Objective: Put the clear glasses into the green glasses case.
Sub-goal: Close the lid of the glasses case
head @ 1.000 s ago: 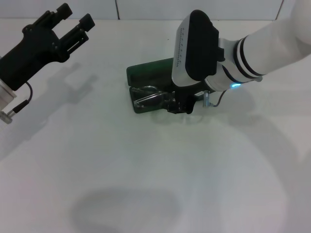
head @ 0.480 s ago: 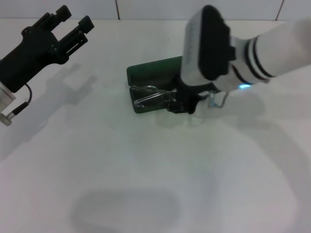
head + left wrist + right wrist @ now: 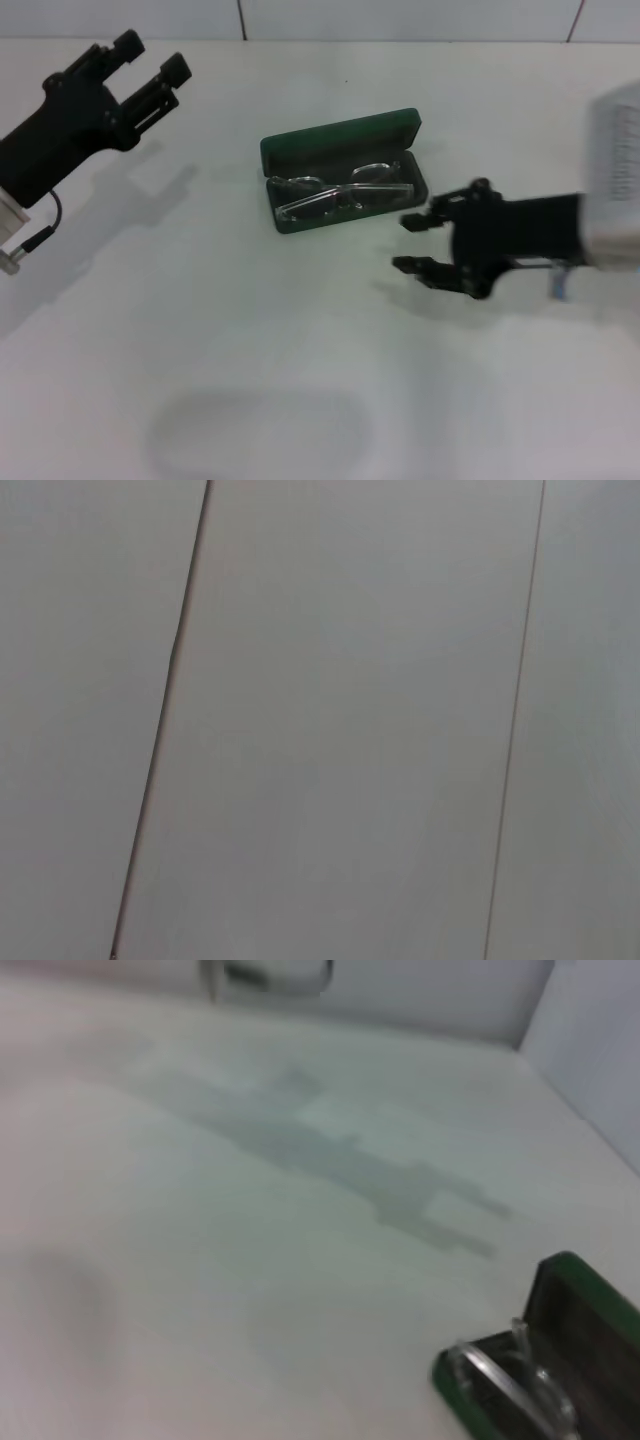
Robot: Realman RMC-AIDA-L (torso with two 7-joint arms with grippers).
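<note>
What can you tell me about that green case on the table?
The green glasses case is a dark green, hard-looking rectangular box with rounded corners. It lies open on the white table, its lid tilted up at the far side. The inside looks dark. The clear glasses rest in its lower half, reaching nearly from end to end. Neither hand touches it: the right hand hovers open beside it, and the left hand is off to the far left. The right wrist view shows one corner.

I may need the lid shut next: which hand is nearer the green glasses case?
The right hand, open, hovers just off the green glasses case on its right-front side. The left hand, open, is raised far off to the case's left.
</note>
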